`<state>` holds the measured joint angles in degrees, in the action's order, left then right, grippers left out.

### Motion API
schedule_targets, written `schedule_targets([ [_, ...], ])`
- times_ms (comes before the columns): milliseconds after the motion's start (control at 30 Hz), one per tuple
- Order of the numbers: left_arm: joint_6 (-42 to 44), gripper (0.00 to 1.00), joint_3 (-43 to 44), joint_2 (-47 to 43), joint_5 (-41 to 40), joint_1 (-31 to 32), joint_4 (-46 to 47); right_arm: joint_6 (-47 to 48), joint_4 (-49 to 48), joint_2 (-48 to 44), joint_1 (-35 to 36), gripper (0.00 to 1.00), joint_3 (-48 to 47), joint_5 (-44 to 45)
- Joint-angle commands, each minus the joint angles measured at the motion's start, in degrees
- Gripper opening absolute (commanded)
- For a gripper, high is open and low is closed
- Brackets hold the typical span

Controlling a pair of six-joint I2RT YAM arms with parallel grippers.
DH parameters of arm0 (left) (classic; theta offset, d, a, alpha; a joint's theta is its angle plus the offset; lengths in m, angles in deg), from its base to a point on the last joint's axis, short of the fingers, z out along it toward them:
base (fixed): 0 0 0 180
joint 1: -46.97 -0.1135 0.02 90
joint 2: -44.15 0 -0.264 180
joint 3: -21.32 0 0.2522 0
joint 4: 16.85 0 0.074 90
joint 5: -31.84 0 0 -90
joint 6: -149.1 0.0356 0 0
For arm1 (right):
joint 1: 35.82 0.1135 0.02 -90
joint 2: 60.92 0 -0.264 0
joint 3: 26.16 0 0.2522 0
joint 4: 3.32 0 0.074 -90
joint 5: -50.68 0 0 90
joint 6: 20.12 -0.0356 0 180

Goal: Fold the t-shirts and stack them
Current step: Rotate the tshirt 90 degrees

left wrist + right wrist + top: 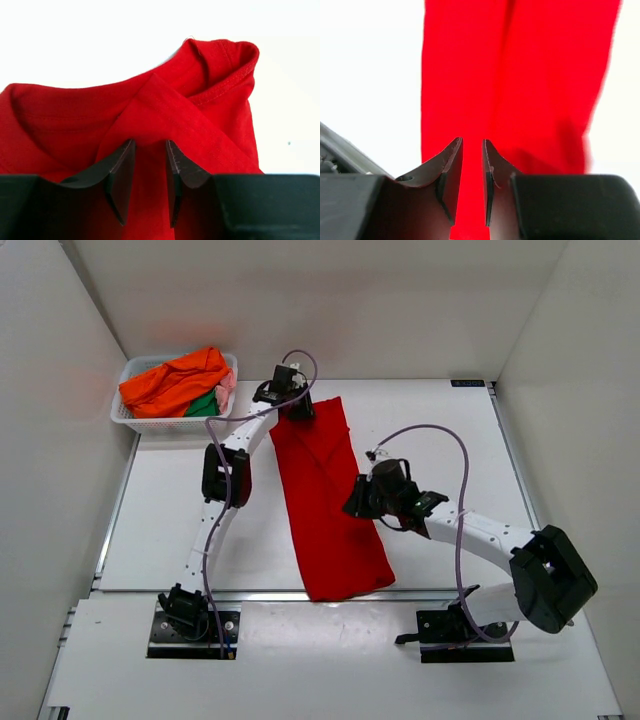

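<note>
white table (170,530) lies under both arms. left gripper (150,146) is part open over the bunched far end of the red t-shirt (325,510); right gripper (472,144) hovers part open near its right edge. the shirt stretches between them as a long folded strip. left of the left gripper, a white mesh basket (150,425) holds the orange t-shirt (175,380), green t-shirt (205,406) and pink t-shirt (227,388).

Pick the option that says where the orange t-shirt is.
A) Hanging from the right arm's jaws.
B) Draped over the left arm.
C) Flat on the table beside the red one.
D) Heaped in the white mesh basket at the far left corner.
D: the orange t-shirt lies heaped in the white mesh basket, and only the red t-shirt is spread on the table.
</note>
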<state>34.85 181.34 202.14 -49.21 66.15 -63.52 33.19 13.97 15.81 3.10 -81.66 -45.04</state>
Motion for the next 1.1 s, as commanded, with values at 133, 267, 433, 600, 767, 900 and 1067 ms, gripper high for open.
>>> schedule_targets([
  [133,-2.6,0.40,0.5,-0.2,2.3,-2.3,8.9,8.5,2.1,3.4,-4.1,0.15,0.3,-5.0],
  [267,-3.5,0.41,4.4,2.4,4.0,-2.8,9.4,6.8,1.5,6.6,-7.0,0.11,3.7,-4.4],
  [433,-4.2,0.50,4.0,-1.7,11.0,-4.4,11.2,7.9,4.5,11.3,-10.3,0.05,2.2,-1.8],
  [600,-1.5,0.55,2.8,-14.5,18.7,-3.3,4.7,10.5,2.4,10.2,-9.7,0.07,1.0,-4.6],
  [767,7.3,0.58,-31.6,-34.2,7.9,2.9,1.7,10.5,3.6,3.5,-8.0,0.20,0.6,-1.9],
  [900,3.6,0.56,-54.8,-44.4,6.3,3.8,12.8,9.0,4.6,0.4,-9.8,0.16,4.0,-3.2],
  [1067,5.2,0.55,-47.8,-35.0,0.1,5.3,7.1,6.9,4.9,-1.3,-5.5,0.13,9.4,-2.2],
])
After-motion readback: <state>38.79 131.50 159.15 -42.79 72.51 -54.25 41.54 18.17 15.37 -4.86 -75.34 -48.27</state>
